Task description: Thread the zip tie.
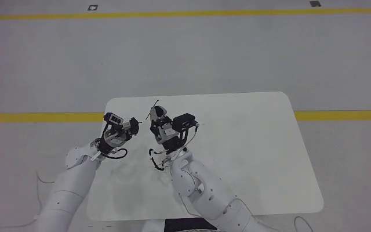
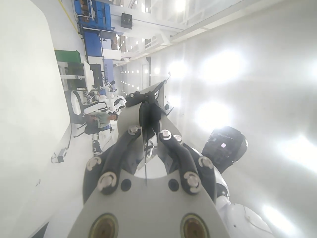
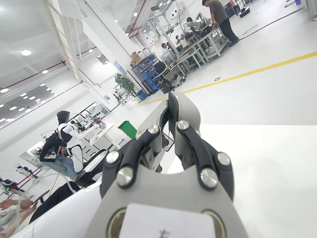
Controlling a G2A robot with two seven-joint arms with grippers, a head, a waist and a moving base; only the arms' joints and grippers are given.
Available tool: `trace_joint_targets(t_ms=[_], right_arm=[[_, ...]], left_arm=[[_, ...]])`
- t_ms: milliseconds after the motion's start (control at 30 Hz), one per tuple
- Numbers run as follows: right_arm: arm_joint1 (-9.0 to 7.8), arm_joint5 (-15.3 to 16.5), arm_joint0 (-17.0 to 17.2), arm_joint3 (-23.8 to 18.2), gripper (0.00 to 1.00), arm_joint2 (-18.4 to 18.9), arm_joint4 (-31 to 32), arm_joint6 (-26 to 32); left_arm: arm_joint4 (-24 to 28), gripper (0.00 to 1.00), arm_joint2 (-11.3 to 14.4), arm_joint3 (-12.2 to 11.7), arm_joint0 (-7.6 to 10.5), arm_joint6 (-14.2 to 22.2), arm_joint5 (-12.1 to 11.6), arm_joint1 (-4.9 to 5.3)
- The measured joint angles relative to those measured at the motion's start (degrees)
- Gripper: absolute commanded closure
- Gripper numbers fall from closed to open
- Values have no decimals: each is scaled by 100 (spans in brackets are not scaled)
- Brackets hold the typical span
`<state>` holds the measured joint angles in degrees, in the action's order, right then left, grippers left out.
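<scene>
Your left gripper (image 1: 137, 124) is clenched on the zip tie (image 2: 146, 157): in its wrist view the thin black strap runs back between the closed fingers toward the palm, and a hooked end pokes out past the fingertips. Your right gripper (image 1: 155, 113) is pinched tight too, pads together, with a thin black end sticking out beyond them. From above you see both grippers held above the white table (image 1: 249, 151), near each other but apart, tips facing.

left arm (image 1: 81, 159) beside right arm (image 1: 197, 182), above table (image 1: 261, 151)
</scene>
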<state>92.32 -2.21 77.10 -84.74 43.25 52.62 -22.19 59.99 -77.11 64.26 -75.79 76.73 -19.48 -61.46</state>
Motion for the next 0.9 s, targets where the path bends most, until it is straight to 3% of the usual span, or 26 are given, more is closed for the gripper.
trace_joint_targets(t_ms=[900], right_arm=[[107, -249, -37, 148, 100, -124, 279, -144]], left_arm=[[0, 100, 0, 0, 0, 0, 0, 0]])
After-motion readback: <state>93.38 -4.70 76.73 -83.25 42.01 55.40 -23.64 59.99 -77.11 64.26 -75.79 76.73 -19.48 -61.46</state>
